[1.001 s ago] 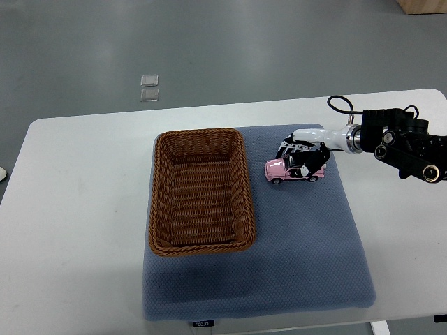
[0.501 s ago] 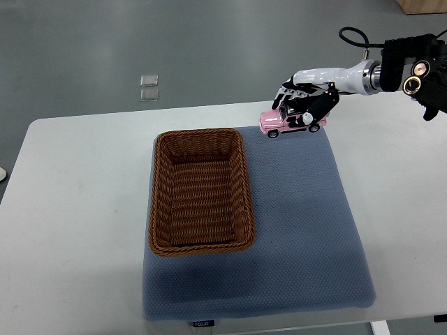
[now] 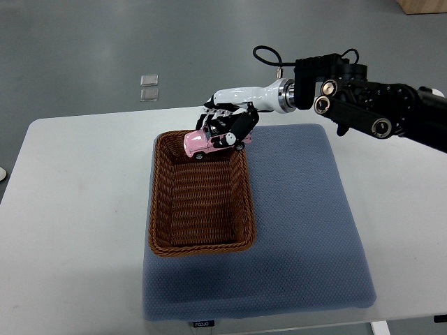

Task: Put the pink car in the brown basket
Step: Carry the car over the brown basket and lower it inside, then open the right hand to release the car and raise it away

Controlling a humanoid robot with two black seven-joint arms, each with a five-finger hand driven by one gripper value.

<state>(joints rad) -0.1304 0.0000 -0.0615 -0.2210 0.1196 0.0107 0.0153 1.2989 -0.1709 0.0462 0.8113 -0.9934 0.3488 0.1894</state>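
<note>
The pink toy car (image 3: pixel 202 142) hangs in the air over the far end of the brown wicker basket (image 3: pixel 200 239), nose pointing left. My right hand (image 3: pixel 225 124) is shut on it from above and behind, black fingers wrapped over the roof. The white forearm and black arm reach in from the right edge. The basket lies lengthwise on the left half of a blue-grey mat (image 3: pixel 300 230), and nothing is inside it. The left arm does not show.
The mat covers the middle of a white table (image 3: pixel 77 230). Two small clear squares (image 3: pixel 149 87) lie on the grey floor beyond the table's far edge. A wooden corner shows at the top right.
The right hand lifted the pink car off the mat and carried it left, from beside the basket to above the basket's far end. The arm now stretches farther across the table.
</note>
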